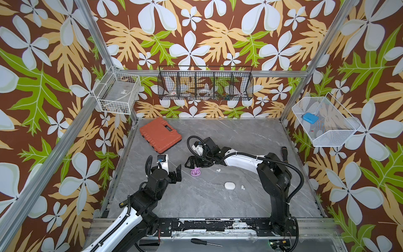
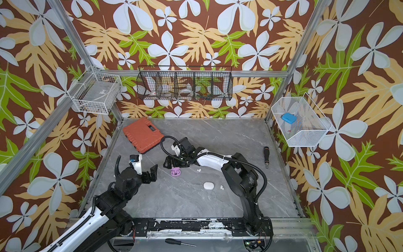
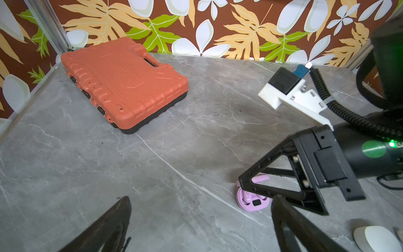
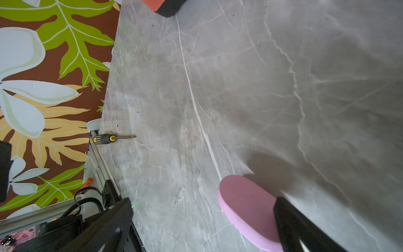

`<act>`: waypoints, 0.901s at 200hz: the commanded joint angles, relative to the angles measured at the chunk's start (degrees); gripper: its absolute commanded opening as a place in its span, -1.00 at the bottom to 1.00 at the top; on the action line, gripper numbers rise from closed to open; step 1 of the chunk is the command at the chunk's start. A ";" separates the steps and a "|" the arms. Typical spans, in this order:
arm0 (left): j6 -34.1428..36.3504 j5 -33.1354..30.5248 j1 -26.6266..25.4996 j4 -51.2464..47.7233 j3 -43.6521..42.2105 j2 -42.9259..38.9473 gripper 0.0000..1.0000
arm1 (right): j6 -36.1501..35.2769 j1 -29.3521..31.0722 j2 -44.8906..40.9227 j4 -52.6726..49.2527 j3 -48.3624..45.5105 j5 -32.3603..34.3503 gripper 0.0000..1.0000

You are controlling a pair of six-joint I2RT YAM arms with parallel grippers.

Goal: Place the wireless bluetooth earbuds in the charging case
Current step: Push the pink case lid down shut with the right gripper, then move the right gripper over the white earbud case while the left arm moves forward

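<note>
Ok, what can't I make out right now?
Lilac charging case: right wrist view, frame edge and right pincer cut it off.
Its earbud wells: left wrist view, that pincer crosses them.
White earbuds: both top views, too small.
White case: left wrist view, edge crops it.

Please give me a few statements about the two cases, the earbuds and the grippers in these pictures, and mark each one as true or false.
1. The pink charging case has its lid open. True.
2. The white charging case stands open. False: it lies shut on the table.
3. Some white earbuds lie loose on the table, outside any case. True.
4. The left gripper holds an earbud. False: its jaws are open and empty.
5. The right gripper is far from the pink charging case. False: it is right at that case, with its jaws open.
6. The orange tool case lies closed near the far left corner of the table. True.
</note>
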 commanded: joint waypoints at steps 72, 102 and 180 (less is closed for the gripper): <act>0.69 0.53 -0.01 1.94 0.14 -0.44 1.00 | 1.16 2.14 -5.48 2.62 -5.07 0.50 1.00; 0.64 0.27 -0.01 1.89 0.14 -0.60 1.00 | 1.81 2.49 -11.71 0.17 -7.27 6.86 0.99; -3.13 0.46 -0.01 0.90 4.18 -1.05 1.00 | 5.96 3.07 -34.76 -21.56 -11.99 32.78 1.00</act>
